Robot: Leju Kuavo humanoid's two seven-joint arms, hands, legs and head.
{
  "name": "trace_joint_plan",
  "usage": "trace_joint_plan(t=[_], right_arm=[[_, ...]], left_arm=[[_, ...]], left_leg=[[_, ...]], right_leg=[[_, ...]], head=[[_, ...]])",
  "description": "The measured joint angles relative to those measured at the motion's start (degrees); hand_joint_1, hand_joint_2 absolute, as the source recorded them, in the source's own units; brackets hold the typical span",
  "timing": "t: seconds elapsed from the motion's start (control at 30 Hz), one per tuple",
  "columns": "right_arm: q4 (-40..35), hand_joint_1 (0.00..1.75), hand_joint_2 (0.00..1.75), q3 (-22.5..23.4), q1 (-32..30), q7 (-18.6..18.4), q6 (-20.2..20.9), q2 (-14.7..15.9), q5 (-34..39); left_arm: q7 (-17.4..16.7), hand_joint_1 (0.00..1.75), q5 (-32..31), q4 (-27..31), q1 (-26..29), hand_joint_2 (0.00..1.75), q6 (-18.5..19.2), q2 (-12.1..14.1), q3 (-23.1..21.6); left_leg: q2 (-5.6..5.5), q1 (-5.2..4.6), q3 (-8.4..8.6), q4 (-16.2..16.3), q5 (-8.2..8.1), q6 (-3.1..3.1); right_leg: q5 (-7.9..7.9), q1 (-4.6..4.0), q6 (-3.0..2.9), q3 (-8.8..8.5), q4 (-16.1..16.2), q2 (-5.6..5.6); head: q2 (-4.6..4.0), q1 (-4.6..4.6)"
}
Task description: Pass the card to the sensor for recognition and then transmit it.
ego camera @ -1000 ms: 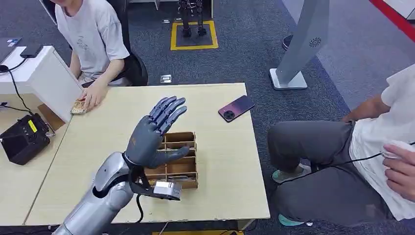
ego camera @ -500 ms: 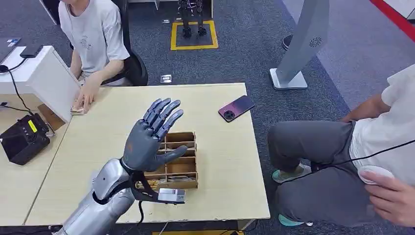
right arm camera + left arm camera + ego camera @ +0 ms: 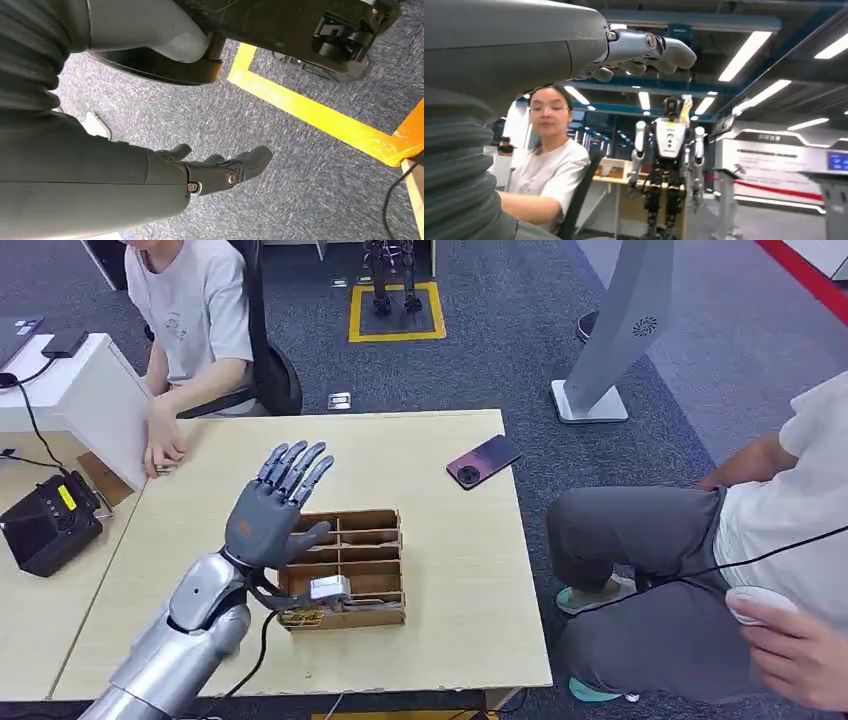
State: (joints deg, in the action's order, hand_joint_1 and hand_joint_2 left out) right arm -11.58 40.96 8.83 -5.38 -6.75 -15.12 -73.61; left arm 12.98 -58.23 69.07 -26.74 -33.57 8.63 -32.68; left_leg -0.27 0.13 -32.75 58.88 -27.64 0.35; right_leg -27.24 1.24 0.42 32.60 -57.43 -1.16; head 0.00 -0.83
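At the table's left edge a seated person's hand (image 3: 160,450) covers what may be the card, too hidden to tell. The left hand (image 3: 268,508) hovers empty, fingers spread, above the wooden compartment box (image 3: 352,565). The right hand (image 3: 220,167) hangs over the carpet, fingers loosely extended, holding nothing.

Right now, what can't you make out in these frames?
- Card: under the person's hand in the head view, hidden.
- Tray: contents too small; the left robot hand and wrist camera cover part of its left side.
- Black device: screen too small to read.
- Right robot hand: the fingers overlap in its wrist view.
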Motion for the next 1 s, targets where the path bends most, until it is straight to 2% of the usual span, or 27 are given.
trace_joint_plan(t=[0.77,0.87,0.93,1.0], right_arm=[[0.0,0.0,1.75,-0.9,0.1,0.0,0.0,0.0,0.4],[0.0,0.0,1.75,-1.0,0.1,0.0,0.0,0.0,0.9],[0.0,0.0,1.75,-1.0,0.1,0.0,-0.2,0.0,1.4],[0.0,0.0,1.75,-1.2,0.1,0.2,-0.3,0.0,1.9]], left_arm=[[0.0,0.0,0.0,-3.9,-0.5,1.75,0.3,0.0,0.8],[1.5,0.0,2.2,-4.0,-0.5,1.75,0.3,0.0,1.2],[3.9,0.0,6.9,-3.6,-0.3,1.75,-0.2,-0.3,1.8],[4.0,0.0,8.7,-1.4,0.0,1.75,0.1,-0.4,2.7]], left_leg=[[-0.02,0.0,-0.01,0.0,0.0,0.0],[-0.02,0.0,0.0,0.0,0.0,0.0],[-0.02,0.0,0.0,0.0,0.0,0.0],[-0.03,0.0,-0.01,0.0,0.0,0.0]], right_leg=[[0.0,0.0,0.0,0.0,0.0,0.04],[0.0,0.0,0.0,0.0,0.0,0.04],[0.0,0.0,0.0,0.0,0.0,0.04],[0.0,-0.01,0.0,0.0,0.0,0.04]], head=[[0.0,0.02],[0.0,0.02],[0.0,0.02],[0.0,0.02]])
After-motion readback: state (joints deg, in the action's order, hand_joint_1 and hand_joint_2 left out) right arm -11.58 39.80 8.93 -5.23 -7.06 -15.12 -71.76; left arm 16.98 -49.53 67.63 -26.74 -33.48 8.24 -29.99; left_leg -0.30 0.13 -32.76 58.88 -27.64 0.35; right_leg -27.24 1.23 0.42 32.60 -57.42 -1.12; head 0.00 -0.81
